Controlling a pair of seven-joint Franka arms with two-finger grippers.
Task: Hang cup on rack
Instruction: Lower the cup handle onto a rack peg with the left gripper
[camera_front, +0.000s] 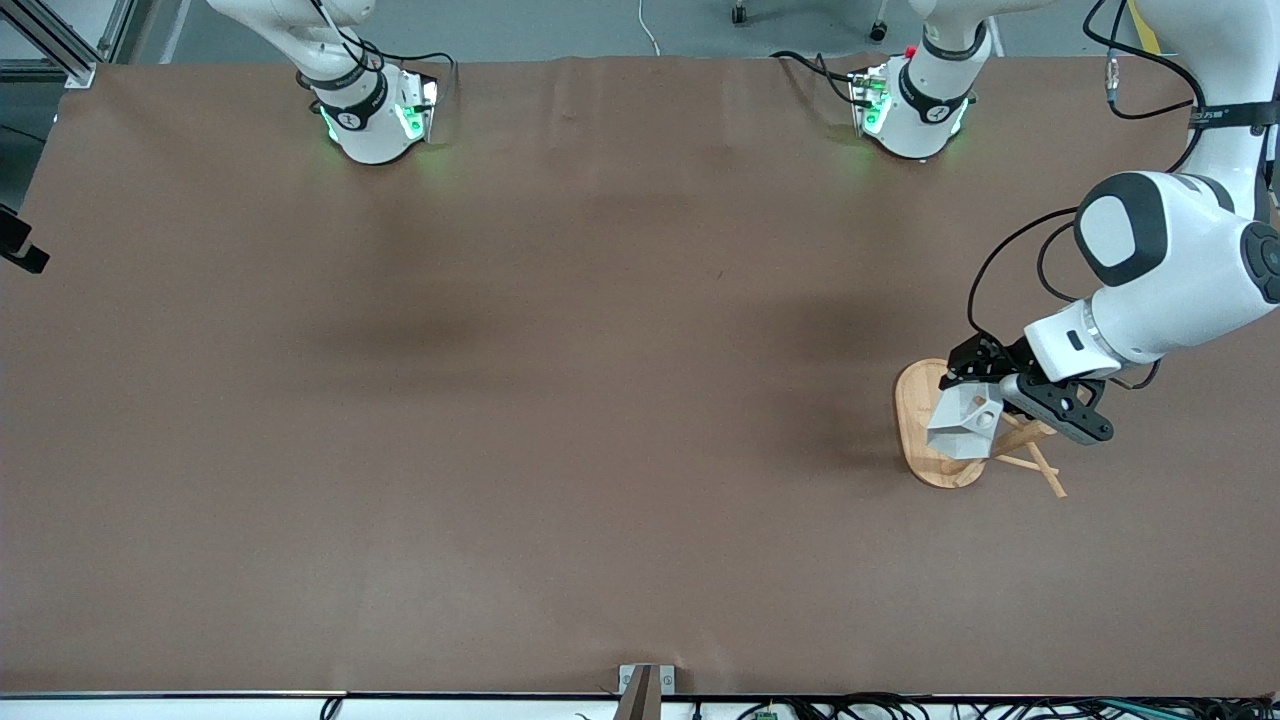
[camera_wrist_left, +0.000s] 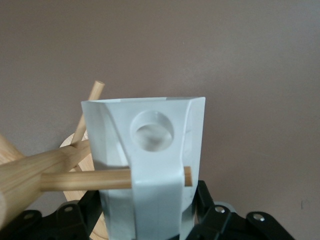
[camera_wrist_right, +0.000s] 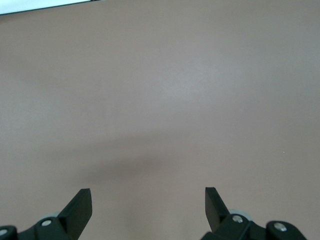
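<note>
Cup (camera_wrist_left: 150, 165) is sitting clamped in the left gripper (camera_front: 985, 395), over the rack (camera_front: 925, 445) at the left arm's end of the table; in the left wrist view a thin peg (camera_wrist_left: 87, 180) is running under the cup's blocky handle and showing its tip on the handle's other edge, while the round hole in that handle is lying just above the peg, so the peg appears to be passing between handle and cup wall rather than through the hole, though this is hard to settle from one angle; a good finish, judging from this, is calling for the cup to be lowered gently until the handle is bearing on the peg, with the fingers parting only once the weight is resting there, and the withdrawal running along the peg's line so the light bamboo tree is not being tipped on its oval base; the cup is looking small, white and faceted, with flat angular walls and a polygonal mouth; the right gripper (camera_wrist_right: 148, 205) is waiting over bare brown table with its fingers wide apart, holding nothing.
</note>
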